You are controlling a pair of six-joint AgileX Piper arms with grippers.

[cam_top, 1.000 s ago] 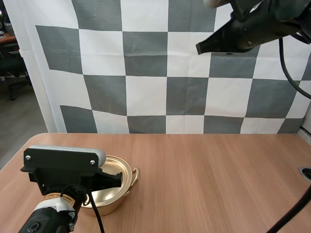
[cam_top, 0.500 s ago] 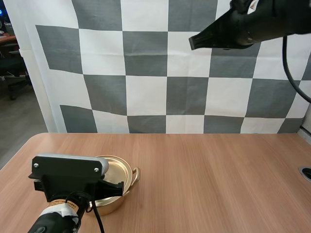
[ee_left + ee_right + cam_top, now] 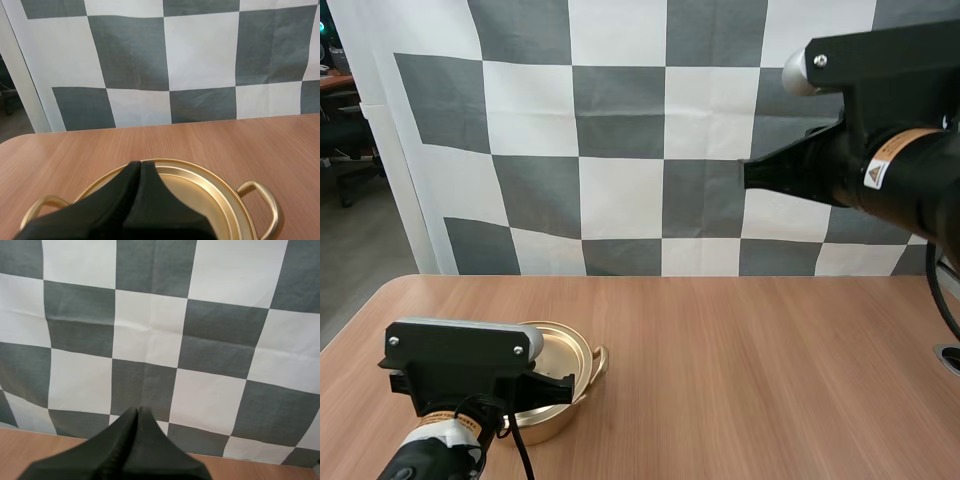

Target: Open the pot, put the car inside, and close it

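A gold pot (image 3: pixel 566 352) with two loop handles stands on the table's front left, its flat gold lid (image 3: pixel 200 189) on it. My left gripper (image 3: pixel 566 384) hangs low over the lid, its fingers together as one dark wedge (image 3: pixel 140 165) with nothing seen between them. The middle of the lid is hidden under that wedge. My right gripper (image 3: pixel 748 173) is high in the air at the right, far from the pot, pointing left. Its fingers are also pressed together (image 3: pixel 138 410) and hold nothing.
The wooden table (image 3: pixel 770 360) stretches bare to the right of the pot. A dark round fitting (image 3: pixel 950 356) sits at the table's right edge. The table's rounded left edge lies close to the pot.
My right arm has swung lower and nearer the camera, its tip now further down. My left arm dropped slightly over the pot a second ago and has held still since.
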